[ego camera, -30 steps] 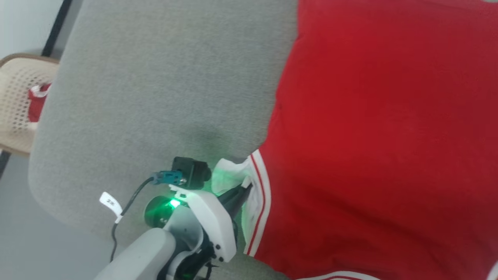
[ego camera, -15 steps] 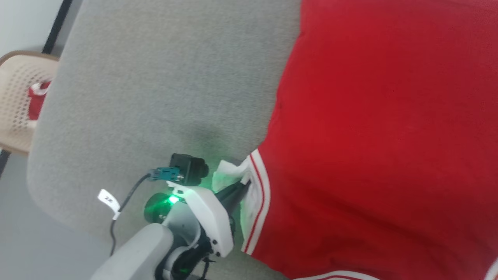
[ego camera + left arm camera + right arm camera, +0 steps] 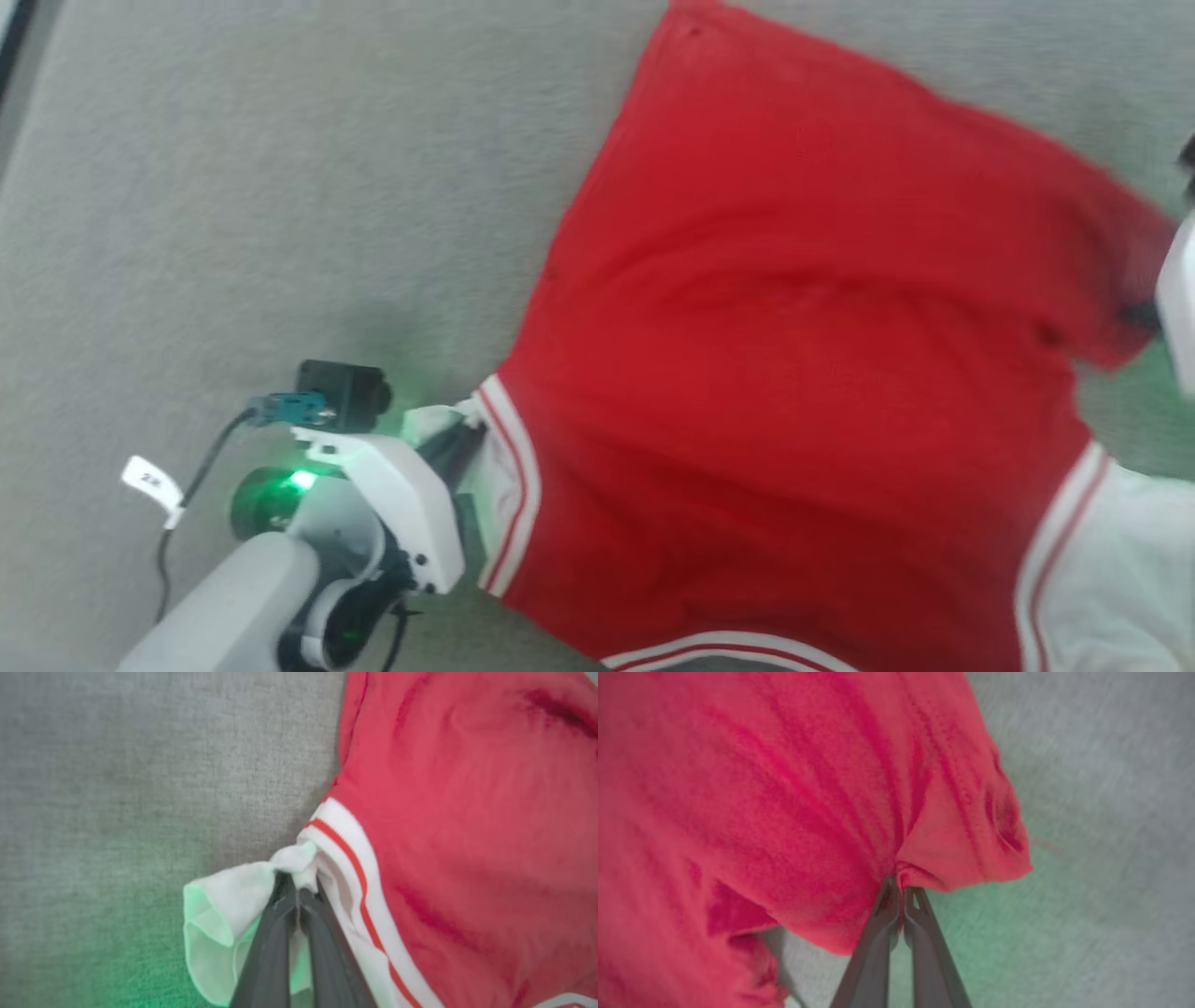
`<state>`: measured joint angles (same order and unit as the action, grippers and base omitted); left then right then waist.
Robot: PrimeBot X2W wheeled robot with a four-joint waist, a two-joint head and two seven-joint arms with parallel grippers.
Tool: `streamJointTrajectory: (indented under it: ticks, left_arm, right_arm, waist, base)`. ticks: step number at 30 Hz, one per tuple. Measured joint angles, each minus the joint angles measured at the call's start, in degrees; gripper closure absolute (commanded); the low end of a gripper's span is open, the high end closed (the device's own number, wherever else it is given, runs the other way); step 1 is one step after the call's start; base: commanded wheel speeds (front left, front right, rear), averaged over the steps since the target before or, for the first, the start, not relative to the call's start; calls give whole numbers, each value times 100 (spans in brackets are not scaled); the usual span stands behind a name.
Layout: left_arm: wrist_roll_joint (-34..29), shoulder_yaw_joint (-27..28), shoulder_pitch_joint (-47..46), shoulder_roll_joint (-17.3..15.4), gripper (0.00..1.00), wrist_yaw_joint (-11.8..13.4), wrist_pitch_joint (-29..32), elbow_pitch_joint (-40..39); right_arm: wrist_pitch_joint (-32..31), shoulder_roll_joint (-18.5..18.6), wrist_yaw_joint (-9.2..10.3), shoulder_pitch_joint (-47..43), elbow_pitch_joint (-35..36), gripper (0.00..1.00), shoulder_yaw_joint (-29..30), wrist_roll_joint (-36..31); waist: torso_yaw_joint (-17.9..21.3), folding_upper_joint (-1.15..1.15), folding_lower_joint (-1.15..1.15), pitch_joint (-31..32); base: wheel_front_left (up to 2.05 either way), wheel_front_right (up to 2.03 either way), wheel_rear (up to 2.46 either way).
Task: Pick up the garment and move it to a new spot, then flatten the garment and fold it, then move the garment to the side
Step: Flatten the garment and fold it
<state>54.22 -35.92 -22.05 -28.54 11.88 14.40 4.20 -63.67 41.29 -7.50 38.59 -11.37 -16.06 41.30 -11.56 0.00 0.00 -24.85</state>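
The garment point(image 3: 794, 373), a red jersey with white sleeves and red-white striped trim, is spread on the grey padded surface point(image 3: 233, 205), plain red side up. My left gripper point(image 3: 464, 437) is shut on the bunched white sleeve point(image 3: 243, 905) at the garment's left edge. In the left wrist view the gripper point(image 3: 299, 882) pinches that sleeve just beside the striped trim point(image 3: 350, 858). My right gripper point(image 3: 899, 879) is shut on a fold of red cloth point(image 3: 831, 788) near the garment's corner. At the right edge of the head view a blurred pale part of the right arm point(image 3: 1178, 308) meets the cloth.
Grey fabric surface extends around the garment on the left and top in the head view. A cable with a white tag point(image 3: 149, 481) hangs from my left wrist. Green light from both wrists tints the surface near the grippers.
The head camera has swung, so the beige basket and the surface's left edge have left the picture and the garment's right side has come in. The left gripper still grips the sleeve.
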Motion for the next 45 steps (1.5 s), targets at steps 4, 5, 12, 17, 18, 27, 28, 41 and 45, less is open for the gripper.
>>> streamJointTrajectory:
  ticks: [4, 5, 12, 17, 18, 27, 28, 41, 45]
  left_arm:
    - [23, 109, 93, -185, 100, 121, 59, -99]
    - [34, 127, 97, -214, 100, 148, 67, -125]
    - [78, 241, 159, -399, 100, 225, 132, -266]
    - [124, 260, 157, -431, 100, 221, 138, -272]
    - [133, 264, 157, -430, 100, 205, 126, -246]
    - [183, 274, 168, -391, 100, 113, 55, -57]
    - [196, 279, 179, -391, 100, 112, 33, -51]
    - [271, 325, 428, -470, 100, 147, -38, -129]
    - [275, 282, 438, -455, 100, 148, -37, -167]
  right_arm:
    - [70, 23, 0, -840, 688, 100, 190, 224]
    - [76, 19, 0, -1061, 840, 100, 248, 248]
    - [123, -307, -1, -2526, 1735, 100, 860, 233]
    - [353, -703, -3, -3139, 1936, 100, 1194, -74]
    - [593, -896, 0, -3204, 1853, 100, 1243, -181]
    - [1311, -1187, -34, -3105, 1340, 0, 1137, -476]
    - [1314, -1183, -34, -3103, 1348, 0, 1145, -457]
    - [656, -1123, -2, -3239, 2980, 0, 2042, -502]
    - [568, -1218, -2, -2964, 3437, 0, 2102, -564]
  waist:
    - [313, 0, 0, 100]
    - [389, 0, 0, 121]
    - [797, 0, 0, 220]
    - [905, 0, 0, 210]
    - [933, 0, 0, 200]
    - [992, 0, 0, 253]
    - [1002, 0, 0, 267]
    - [1060, 0, 0, 472]
    - [964, 0, 0, 493]
  base:
    - [0, 0, 0]
    - [0, 0, 0]
    - [0, 0, 0]
    - [0, 0, 0]
    - [0, 0, 0]
    - [0, 0, 0]
    - [0, 0, 0]
    - [0, 0, 0]
    - [0, 0, 0]
